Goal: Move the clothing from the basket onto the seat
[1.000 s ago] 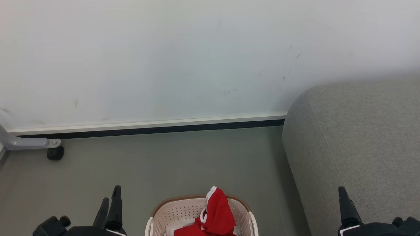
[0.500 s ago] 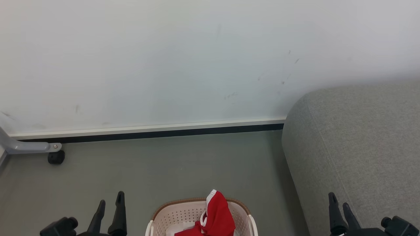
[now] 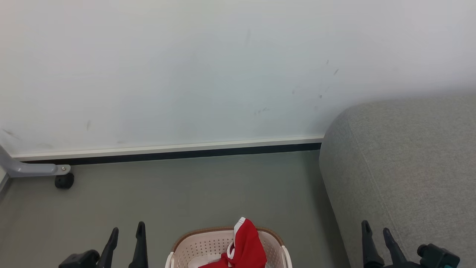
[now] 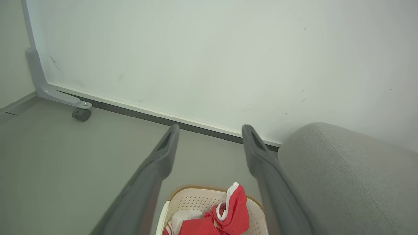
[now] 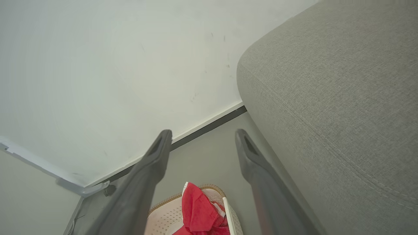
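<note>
Red clothing with white trim (image 3: pixel 243 245) lies heaped in the cream-white basket (image 3: pixel 193 243) at the bottom centre of the head view, one fold sticking up over the brown rim. The clothing (image 4: pixel 228 215) and basket (image 4: pixel 192 199) also show between the fingers in the left wrist view, and the clothing (image 5: pixel 199 213) in the basket (image 5: pixel 165 217) in the right wrist view. The grey seat (image 3: pixel 405 167) stands to the right of the basket. My left gripper (image 3: pixel 127 230) is open left of the basket. My right gripper (image 3: pixel 375 227) is open in front of the seat's side. Both hold nothing.
A white board-like wall panel (image 3: pixel 186 74) with a dark lower strip stands behind. Its grey leg with a black caster (image 3: pixel 64 181) rests on the grey floor (image 3: pixel 204 190) at the left. Open floor lies between the basket and the panel.
The left gripper's fingers look farther apart and have sunk lower in the view. The right gripper has shifted left and now shows two parted fingers. The head view has tilted slightly.
</note>
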Available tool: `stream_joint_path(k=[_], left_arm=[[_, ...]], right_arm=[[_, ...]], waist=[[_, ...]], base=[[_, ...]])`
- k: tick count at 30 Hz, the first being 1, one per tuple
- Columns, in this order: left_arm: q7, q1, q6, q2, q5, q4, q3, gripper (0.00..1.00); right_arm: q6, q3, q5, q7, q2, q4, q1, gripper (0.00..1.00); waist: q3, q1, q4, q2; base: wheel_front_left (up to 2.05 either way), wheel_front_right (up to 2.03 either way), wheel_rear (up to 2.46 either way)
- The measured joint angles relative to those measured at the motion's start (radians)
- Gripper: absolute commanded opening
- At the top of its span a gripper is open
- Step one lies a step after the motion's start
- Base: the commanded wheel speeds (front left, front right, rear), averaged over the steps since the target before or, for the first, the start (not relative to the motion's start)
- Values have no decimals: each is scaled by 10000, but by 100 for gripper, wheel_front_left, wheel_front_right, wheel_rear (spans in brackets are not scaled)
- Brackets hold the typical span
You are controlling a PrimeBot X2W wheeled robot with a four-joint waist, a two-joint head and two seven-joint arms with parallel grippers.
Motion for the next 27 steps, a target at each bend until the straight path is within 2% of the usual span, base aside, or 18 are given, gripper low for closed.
stream_joint_path(k=[27], left_arm=[[-986,402,508,69,3162,140,-374,100]], right_arm=[[-495,984,-3486,-961,-196,-92,228,100]], waist=[[-179,0,-74,0]], base=[[0,0,0]])
